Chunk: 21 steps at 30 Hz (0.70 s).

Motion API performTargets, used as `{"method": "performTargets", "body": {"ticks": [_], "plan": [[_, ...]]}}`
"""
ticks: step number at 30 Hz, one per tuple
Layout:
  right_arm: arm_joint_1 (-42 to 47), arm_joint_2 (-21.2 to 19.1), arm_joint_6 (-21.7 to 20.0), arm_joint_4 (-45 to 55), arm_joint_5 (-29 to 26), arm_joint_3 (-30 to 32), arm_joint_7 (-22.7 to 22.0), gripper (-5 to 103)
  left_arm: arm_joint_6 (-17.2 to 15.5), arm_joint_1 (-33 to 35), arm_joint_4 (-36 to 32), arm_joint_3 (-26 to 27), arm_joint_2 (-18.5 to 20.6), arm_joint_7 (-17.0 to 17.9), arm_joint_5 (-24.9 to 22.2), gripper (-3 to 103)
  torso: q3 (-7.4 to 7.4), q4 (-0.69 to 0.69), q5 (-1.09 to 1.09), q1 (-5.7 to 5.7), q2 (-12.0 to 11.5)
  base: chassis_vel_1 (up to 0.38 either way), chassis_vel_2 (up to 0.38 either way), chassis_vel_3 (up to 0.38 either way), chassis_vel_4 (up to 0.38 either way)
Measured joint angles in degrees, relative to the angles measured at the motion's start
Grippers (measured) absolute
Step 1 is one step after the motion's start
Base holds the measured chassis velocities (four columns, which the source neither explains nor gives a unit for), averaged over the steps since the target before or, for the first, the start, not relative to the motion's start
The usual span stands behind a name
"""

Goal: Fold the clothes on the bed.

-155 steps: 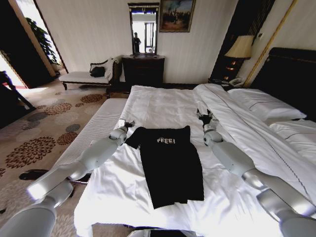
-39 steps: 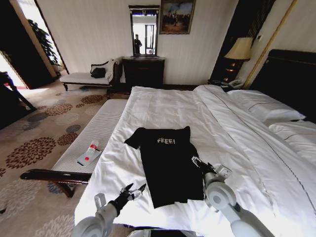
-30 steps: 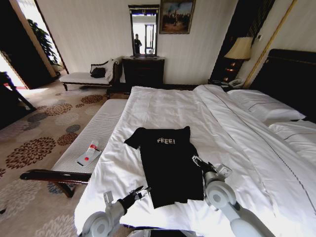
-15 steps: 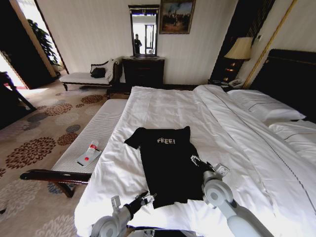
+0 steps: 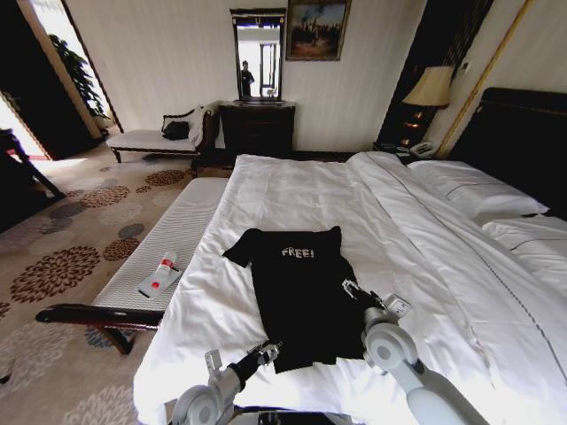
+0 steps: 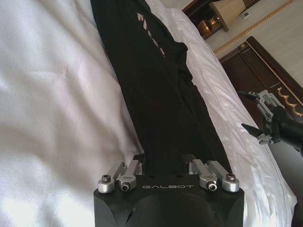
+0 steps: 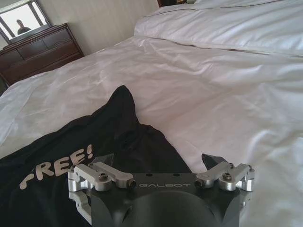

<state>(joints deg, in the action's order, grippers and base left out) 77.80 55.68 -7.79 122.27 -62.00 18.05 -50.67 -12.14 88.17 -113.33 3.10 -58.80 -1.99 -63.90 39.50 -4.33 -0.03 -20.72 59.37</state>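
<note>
my left gripper (image 5: 264, 352) has its fingers parted at the bottom hem of the black t-shirt (image 5: 304, 297), nothing pinched that i can see; my right gripper (image 5: 365, 297) is spread wide at the shirt's right edge, midway up, gripping nothing. the shirt lies lengthwise on the white bed (image 5: 292, 190), still spread at about full width, so i judge the side folds and the end-to-end fold left. the right wrist view shows the "free" lettering (image 7: 59, 168) and a raised sleeve up close; the head view adds the red-and-white tube (image 5: 160, 273) on the bench (image 5: 173, 226).
</note>
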Motion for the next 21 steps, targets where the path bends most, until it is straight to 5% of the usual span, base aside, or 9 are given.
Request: {"method": "performTargets", "body": {"ticks": [1,3,10,17,21], "plan": [[0.07,0.09,-0.01,0.01,0.08,0.09,-0.01,100,0.22,0.43,-0.02,0.02,0.02,-0.08,0.41,32,0.0,0.0,0.0,0.0,0.0,0.0,0.0,0.0,0.0],[0.09,0.14,-0.01,0.01,0.14,0.12,-0.01,100,0.34,0.69,-0.02,0.03,0.01,-0.14,0.78,32,0.0,0.0,0.0,0.0,0.0,0.0,0.0,0.0,0.0],[0.15,0.32,-0.02,-0.05,0.48,0.19,-0.01,100,0.98,2.03,-0.02,0.33,0.0,-0.48,2.73,6,0.0,0.0,0.0,0.0,0.0,0.0,0.0,0.0,0.0],[0.12,0.32,-0.02,-0.23,0.57,0.18,-0.02,100,1.19,2.39,-0.58,0.99,0.17,-0.48,2.75,0,0.0,0.0,0.0,0.0,0.0,0.0,0.0,0.0,0.0],[0.76,0.08,-0.03,0.28,0.81,0.21,-0.04,100,1.54,4.8,-2.46,4.37,4.12,-0.49,1.98,0,0.0,-0.01,-0.01,0.01,0.0,0.0,0.0,0.0,0.0]]}}
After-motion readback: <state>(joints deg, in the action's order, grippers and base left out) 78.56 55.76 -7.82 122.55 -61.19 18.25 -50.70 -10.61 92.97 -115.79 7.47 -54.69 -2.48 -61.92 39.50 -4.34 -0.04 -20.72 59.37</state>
